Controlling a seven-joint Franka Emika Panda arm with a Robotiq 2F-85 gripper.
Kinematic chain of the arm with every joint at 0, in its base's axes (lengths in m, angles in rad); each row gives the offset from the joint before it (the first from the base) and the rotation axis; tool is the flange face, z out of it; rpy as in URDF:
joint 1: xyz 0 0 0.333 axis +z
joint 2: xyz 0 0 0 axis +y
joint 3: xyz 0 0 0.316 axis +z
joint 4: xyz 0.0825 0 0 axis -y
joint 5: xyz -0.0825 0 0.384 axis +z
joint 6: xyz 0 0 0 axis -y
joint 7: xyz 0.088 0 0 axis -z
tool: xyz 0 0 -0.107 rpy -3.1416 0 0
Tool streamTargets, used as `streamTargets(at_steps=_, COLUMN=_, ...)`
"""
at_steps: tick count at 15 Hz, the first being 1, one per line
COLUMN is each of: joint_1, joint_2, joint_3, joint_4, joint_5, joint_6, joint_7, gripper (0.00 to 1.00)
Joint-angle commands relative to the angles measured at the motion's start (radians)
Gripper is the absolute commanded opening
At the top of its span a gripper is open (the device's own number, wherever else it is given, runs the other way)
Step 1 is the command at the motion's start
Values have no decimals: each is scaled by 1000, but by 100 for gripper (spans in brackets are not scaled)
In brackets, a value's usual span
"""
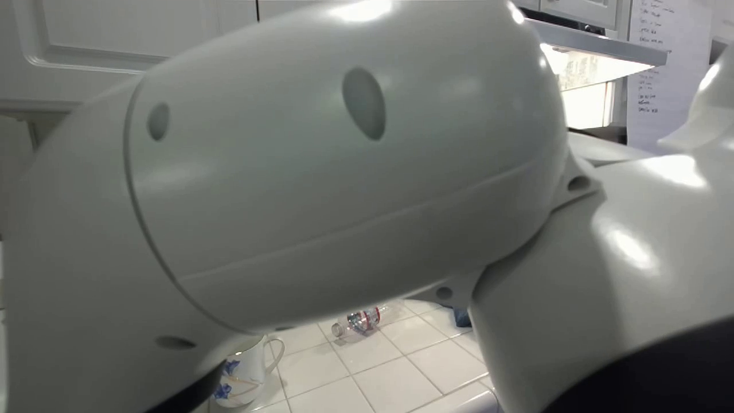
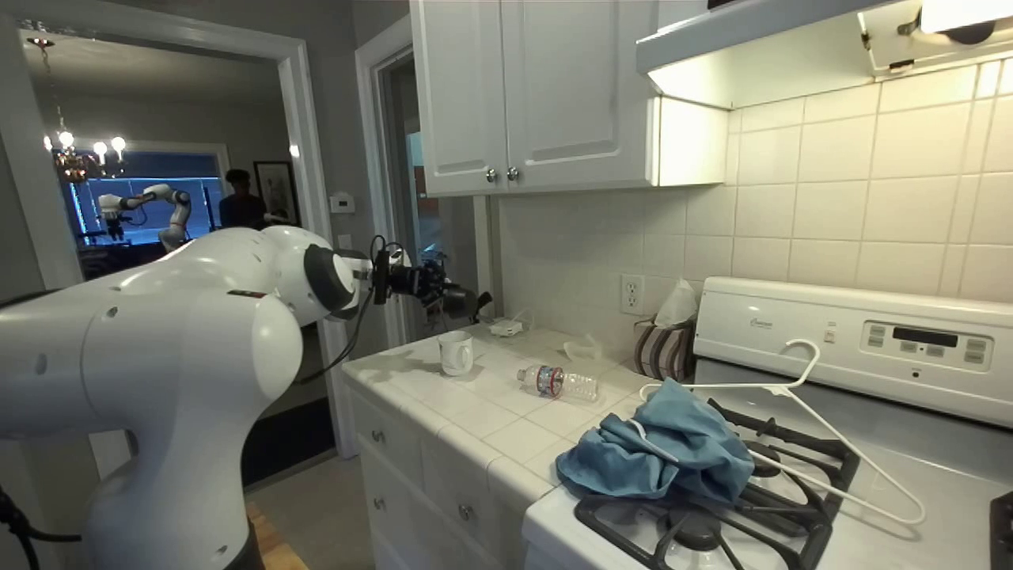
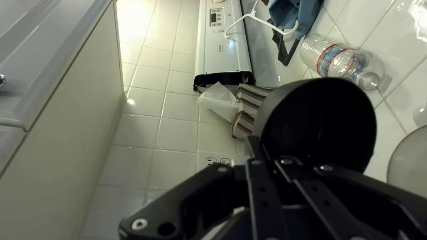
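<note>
A: What is the gripper [image 3: 262, 148] doing in this kitchen?
B: Clenched. Its fingers [image 3: 253, 148] grasp what looks like a black cup [image 3: 317, 123] by the wall, the open mouth turned toward the wrist.

A: And where is that cup?
B: Held aloft near the left edge of the tiled counter [image 2: 467, 416], as seen in an exterior view, higher than the white mug [image 2: 453, 354] standing upright below. Whether it hangs inside that edge or just past it, I cannot tell.

A: What else is pictured?
B: A clear plastic bottle [image 2: 558, 383] on its side between the front and back edges, apart from the mug. A striped tissue box [image 2: 663, 352] sits in the back right corner; a blue cloth [image 2: 704, 431] is bunched at the right edge, onto the stove [image 2: 878, 546].

A: How far along is the work?
B: By my reading, the grasp is made and the cup is off the counter. Putting it down and letting go are not yet done. Mug and bottle are both clear of the gripper.
</note>
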Motion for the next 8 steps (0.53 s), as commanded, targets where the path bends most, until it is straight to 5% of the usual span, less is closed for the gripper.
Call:
streamTargets(at_steps=1, joint_1=5, joint_2=13, joint_3=-3, joint_4=8, joint_5=-46, joint_6=9, joint_7=-30, gripper=1)
streamTargets(at_steps=8, joint_1=4, joint_2=11, joint_3=-1, joint_4=8, joint_5=-56, joint_6=8, joint_7=-34, gripper=1)
